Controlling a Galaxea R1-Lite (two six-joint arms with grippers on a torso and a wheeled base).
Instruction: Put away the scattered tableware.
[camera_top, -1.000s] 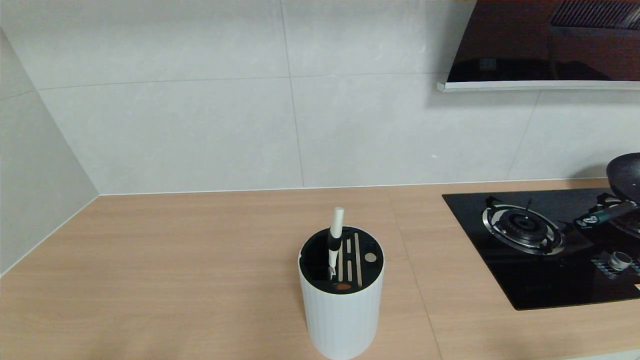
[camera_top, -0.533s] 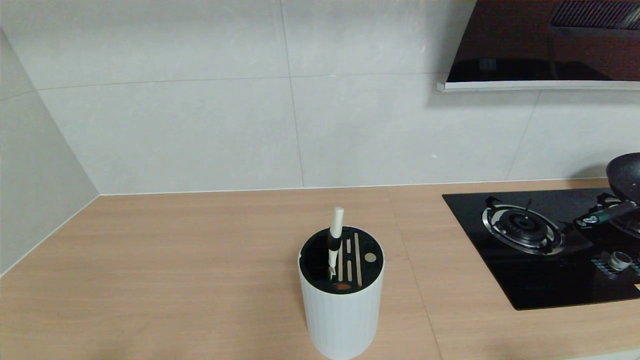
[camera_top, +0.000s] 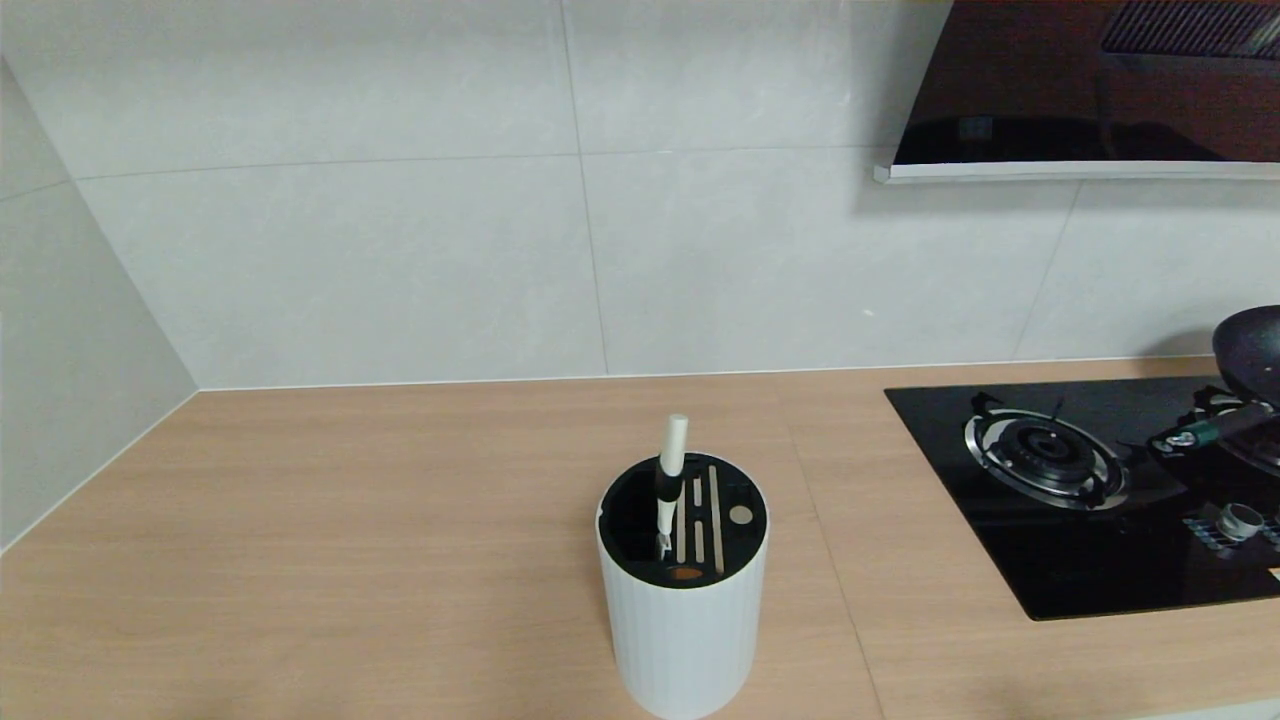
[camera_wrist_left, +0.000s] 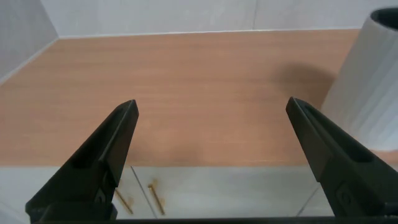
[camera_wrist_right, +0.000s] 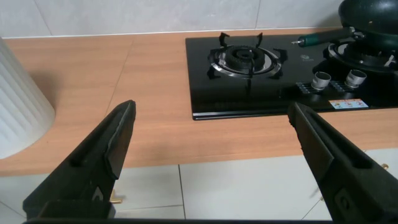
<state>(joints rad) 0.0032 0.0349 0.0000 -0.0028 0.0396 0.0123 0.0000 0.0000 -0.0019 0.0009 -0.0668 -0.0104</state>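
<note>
A white ribbed utensil holder (camera_top: 683, 620) with a black slotted top stands near the counter's front edge. A white-handled utensil (camera_top: 672, 460) stands upright in one of its slots. My left gripper (camera_wrist_left: 211, 104) is open and empty, held in front of the counter edge, with the holder (camera_wrist_left: 367, 81) off to one side. My right gripper (camera_wrist_right: 211, 107) is also open and empty, facing the counter between the holder (camera_wrist_right: 18, 106) and the stove.
A black gas hob (camera_top: 1090, 490) with metal burners takes up the counter's right side, and a dark pan (camera_top: 1250, 350) sits on its far burner. A range hood (camera_top: 1080, 90) hangs above. The wooden counter (camera_top: 350, 520) runs left to the tiled corner.
</note>
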